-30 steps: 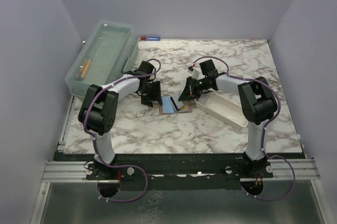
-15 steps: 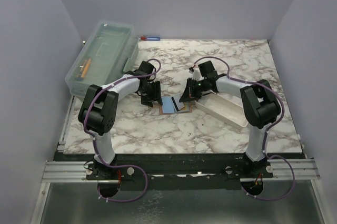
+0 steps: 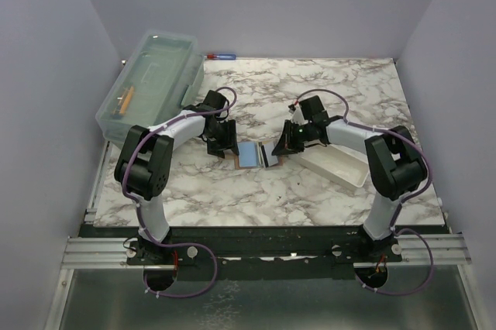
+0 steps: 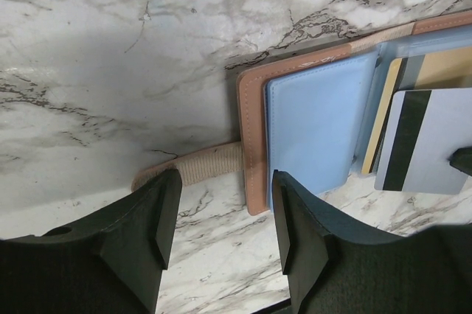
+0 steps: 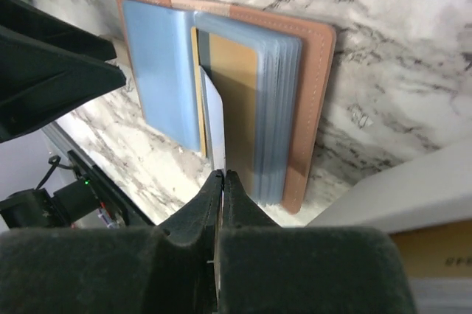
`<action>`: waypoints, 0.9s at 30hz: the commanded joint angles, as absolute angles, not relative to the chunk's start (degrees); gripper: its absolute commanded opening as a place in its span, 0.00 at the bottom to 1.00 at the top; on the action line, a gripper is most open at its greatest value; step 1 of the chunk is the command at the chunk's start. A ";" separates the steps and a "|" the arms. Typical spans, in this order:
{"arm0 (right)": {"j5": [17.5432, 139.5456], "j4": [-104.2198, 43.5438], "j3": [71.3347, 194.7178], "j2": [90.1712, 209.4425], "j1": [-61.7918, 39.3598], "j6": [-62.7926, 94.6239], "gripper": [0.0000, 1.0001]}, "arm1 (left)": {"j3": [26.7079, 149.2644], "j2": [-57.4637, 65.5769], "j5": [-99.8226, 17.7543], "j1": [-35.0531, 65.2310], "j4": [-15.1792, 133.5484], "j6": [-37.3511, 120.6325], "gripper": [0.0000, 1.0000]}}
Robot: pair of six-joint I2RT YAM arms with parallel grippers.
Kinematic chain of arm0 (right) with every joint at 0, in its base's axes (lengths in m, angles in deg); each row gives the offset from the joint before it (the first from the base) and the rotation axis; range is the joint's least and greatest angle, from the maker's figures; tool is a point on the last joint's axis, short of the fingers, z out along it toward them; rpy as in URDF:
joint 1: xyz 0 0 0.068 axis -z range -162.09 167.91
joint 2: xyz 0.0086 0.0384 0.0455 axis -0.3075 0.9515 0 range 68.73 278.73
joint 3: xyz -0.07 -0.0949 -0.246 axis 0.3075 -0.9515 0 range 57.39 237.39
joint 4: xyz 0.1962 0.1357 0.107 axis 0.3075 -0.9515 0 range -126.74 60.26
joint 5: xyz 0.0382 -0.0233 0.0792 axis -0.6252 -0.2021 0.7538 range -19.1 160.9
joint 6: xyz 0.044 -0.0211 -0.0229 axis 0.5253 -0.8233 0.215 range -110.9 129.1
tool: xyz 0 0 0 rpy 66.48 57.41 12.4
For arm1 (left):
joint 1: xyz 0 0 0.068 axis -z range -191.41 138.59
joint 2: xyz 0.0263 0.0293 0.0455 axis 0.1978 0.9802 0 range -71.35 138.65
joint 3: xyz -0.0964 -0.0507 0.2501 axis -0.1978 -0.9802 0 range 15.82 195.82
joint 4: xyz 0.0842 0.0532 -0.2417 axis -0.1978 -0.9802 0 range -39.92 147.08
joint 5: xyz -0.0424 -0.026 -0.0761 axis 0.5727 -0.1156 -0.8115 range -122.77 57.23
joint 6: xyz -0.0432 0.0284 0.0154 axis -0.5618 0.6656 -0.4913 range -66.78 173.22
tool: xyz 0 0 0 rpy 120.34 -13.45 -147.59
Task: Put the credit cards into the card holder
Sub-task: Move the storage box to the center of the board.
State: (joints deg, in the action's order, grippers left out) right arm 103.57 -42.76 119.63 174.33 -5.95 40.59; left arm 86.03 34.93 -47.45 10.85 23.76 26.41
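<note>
Top view: the holder [image 3: 249,155] lies open on the table [image 3: 232,190], between the left gripper [image 3: 222,145] and right gripper [image 3: 280,147], near the tray [image 3: 339,166].

Left wrist: the left gripper's jaws stand apart at the holder's edge.

Right wrist: the right gripper is clamped on a card [image 5: 212,119], which stands edge-on over the holder's sleeves.

Plain lavender walls [image 3: 263,5] enclose a white marble-patterned table [image 3: 232,190], seemingly lit evenly from above.

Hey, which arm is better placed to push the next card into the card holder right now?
Right. The right gripper is shut on a striped card, its edge at the open card holder sleeves. The left gripper stands open by the holder's strap, holding nothing.
</note>
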 commanded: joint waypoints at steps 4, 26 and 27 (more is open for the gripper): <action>100.86 -42.13 115.74 169.95 -2.95 43.45 0.00 | 85.07 32.65 -45.60 10.95 23.05 27.46 0.59; 101.88 -46.30 110.67 157.47 7.63 37.76 0.00 | 84.90 32.60 -46.98 11.02 23.14 27.56 0.59; 102.11 -46.83 112.22 157.66 6.54 37.46 0.00 | 84.90 32.73 -47.13 11.00 23.15 27.56 0.59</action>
State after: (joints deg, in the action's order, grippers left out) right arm 99.72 -44.68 108.59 158.96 8.02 41.37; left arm 85.49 34.01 -47.41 10.85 23.74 26.76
